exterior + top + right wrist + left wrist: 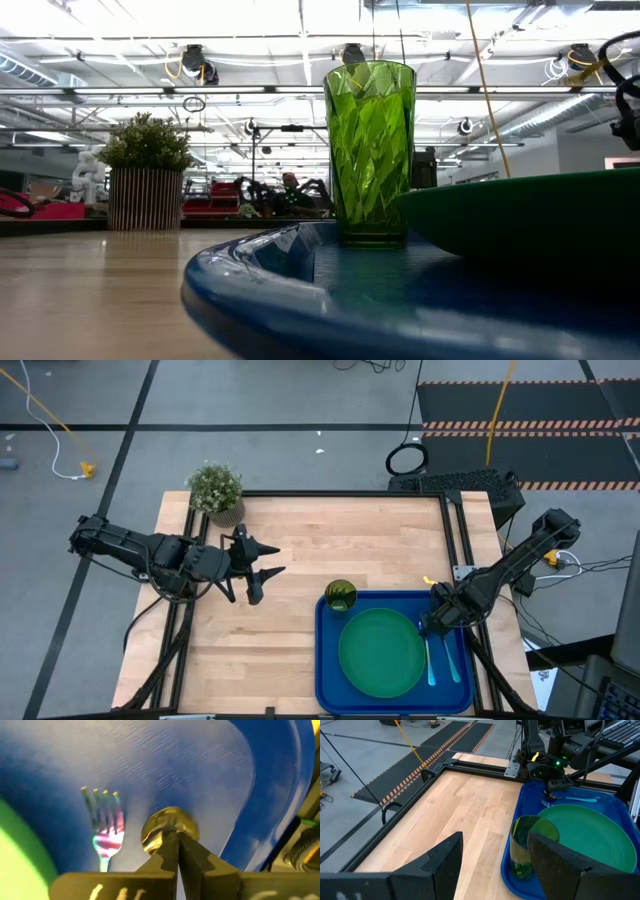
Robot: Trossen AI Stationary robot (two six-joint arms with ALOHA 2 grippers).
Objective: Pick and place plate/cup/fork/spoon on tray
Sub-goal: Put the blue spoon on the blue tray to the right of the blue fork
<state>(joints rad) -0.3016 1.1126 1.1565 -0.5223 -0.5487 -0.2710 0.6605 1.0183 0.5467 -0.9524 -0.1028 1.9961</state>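
Note:
The bright-blue tray (328, 660) lies at the table's near right. On it rest the dark-green plate (380, 652), the yellow-green cup (340, 596) upright at the far left corner, and the light-blue fork (104, 822) flat between plate and spoon. My right gripper (177, 840) is low over the tray's right side, shut at the spoon (167, 827), whose shiny oval bowl shows just beyond its fingertips. My left gripper (276, 560) is open and empty over the bare table left of the tray. My right gripper is shut on the spoon just behind its bowl (167, 836), coming from above. The fingers hide the place of contact and the handle. The bowl sits close over the tray floor; whether it rests on it I cannot tell.
A potted plant (215, 490) stands at the table's far left corner. Black rails frame the table's edges. Bare wood lies between my left gripper and the tray. The cup (527, 847) and the plate (590, 835) show beyond my left fingers.

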